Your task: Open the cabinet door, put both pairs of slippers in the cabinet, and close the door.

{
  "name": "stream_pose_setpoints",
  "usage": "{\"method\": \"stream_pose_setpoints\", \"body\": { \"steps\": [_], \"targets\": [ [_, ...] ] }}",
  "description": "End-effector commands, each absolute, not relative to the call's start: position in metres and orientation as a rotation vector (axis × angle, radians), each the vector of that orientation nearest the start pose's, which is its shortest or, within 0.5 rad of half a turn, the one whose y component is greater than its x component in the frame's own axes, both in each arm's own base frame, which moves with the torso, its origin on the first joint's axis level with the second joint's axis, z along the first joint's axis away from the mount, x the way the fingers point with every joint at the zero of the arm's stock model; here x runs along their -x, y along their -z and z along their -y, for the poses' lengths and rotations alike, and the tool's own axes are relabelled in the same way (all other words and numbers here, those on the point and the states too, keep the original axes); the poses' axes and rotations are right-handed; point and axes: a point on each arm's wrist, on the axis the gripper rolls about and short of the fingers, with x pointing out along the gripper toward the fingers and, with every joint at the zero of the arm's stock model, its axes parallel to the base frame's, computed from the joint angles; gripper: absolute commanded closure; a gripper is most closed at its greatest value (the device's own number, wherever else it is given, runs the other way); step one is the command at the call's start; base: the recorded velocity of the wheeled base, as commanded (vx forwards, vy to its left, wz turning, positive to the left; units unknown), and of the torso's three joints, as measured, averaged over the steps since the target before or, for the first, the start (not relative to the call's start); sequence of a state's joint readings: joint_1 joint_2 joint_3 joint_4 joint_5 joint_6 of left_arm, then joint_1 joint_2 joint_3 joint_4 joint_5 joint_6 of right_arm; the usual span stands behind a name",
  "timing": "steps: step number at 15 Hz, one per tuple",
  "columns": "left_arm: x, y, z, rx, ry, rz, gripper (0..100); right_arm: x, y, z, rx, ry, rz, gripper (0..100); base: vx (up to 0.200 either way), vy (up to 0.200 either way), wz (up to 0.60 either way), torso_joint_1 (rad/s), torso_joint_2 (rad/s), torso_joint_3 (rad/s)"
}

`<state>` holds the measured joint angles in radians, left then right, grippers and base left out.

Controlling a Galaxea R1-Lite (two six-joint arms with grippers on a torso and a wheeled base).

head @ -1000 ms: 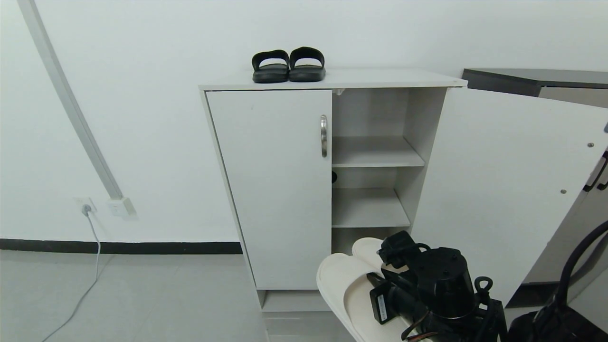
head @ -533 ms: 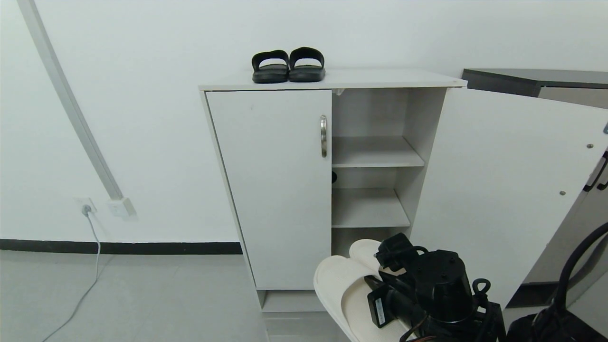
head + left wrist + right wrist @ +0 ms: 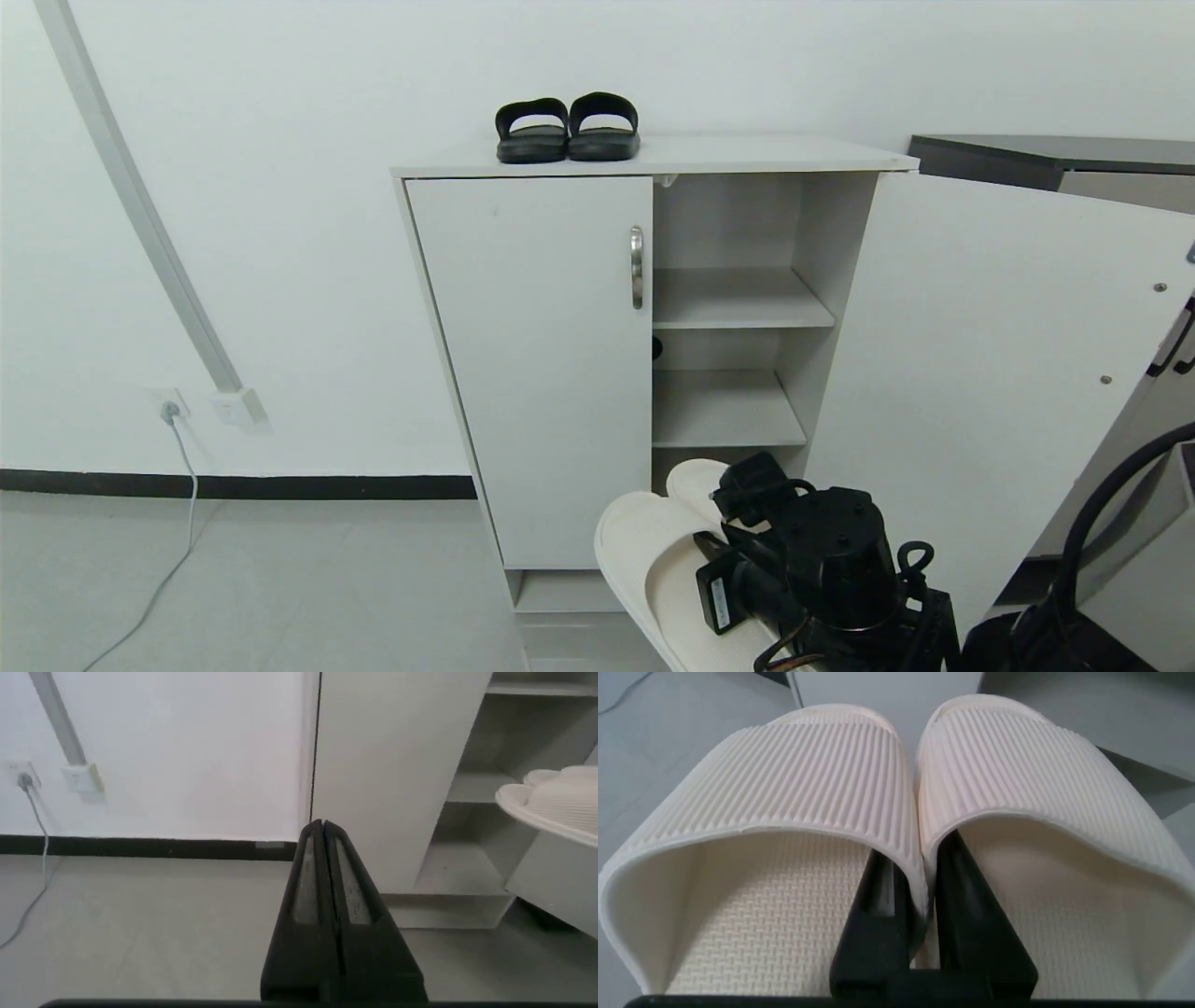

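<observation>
R gripper [image 3: 920, 891] is clamped on the white slippers [image 3: 813, 784], 1 finger inside each, pinching their inner walls together. We hold the pair low in front of the cabinet [image 3: 532, 373]. L gripper [image 3: 322, 840] has its fingers pressed together, holding nothing. Vs 1 s ago, arm + pair slid a bit left. Right door [image 3: 990, 373] stands wide; black slippers [image 3: 567, 128] sit on top of the cabinet

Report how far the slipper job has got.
Done: the right door of the cabinet stands open. In hand: the right gripper is shut on the white slippers, its fingers pinching their inner walls together, low before the open side. Left: set that pair inside, fetch the black slippers from the cabinet top, close the door. The left gripper is shut on nothing.
</observation>
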<state>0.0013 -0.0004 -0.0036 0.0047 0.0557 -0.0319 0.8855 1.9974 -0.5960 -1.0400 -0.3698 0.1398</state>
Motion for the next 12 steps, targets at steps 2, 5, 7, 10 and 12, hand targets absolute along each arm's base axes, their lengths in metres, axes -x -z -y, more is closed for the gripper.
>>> {"method": "stream_pose_setpoints", "body": {
  "steps": [2, 5, 7, 10, 12],
  "targets": [
    [0.023, -0.076, -0.003, 0.089, -0.120, 0.005, 100, -0.216, -0.078, -0.247, 0.079, -0.431, -0.313, 100, 0.000, 0.000, 0.00, 0.000, 0.00, 0.000],
    [0.023, -0.076, -0.003, 0.081, -0.120, 0.003, 100, -0.222, -0.083, -0.252, 0.061, -0.408, -0.290, 100, 0.000, 0.000, 0.00, 0.000, 0.00, 0.000],
    [0.023, -0.076, -0.003, 0.081, -0.118, 0.003, 100, -0.228, -0.085, -0.257, 0.051, -0.343, -0.264, 100, 0.000, 0.000, 0.00, 0.000, 0.00, 0.000],
    [0.023, -0.076, -0.003, 0.081, -0.115, 0.003, 100, -0.257, -0.073, -0.267, 0.026, -0.118, -0.246, 100, 0.000, 0.000, 0.00, 0.000, 0.00, 0.000],
    [0.023, -0.076, -0.003, 0.081, -0.115, 0.003, 100, -0.273, -0.074, -0.264, -0.020, -0.034, -0.274, 100, 0.000, 0.000, 0.00, 0.000, 0.00, 0.000]
  ]
}}
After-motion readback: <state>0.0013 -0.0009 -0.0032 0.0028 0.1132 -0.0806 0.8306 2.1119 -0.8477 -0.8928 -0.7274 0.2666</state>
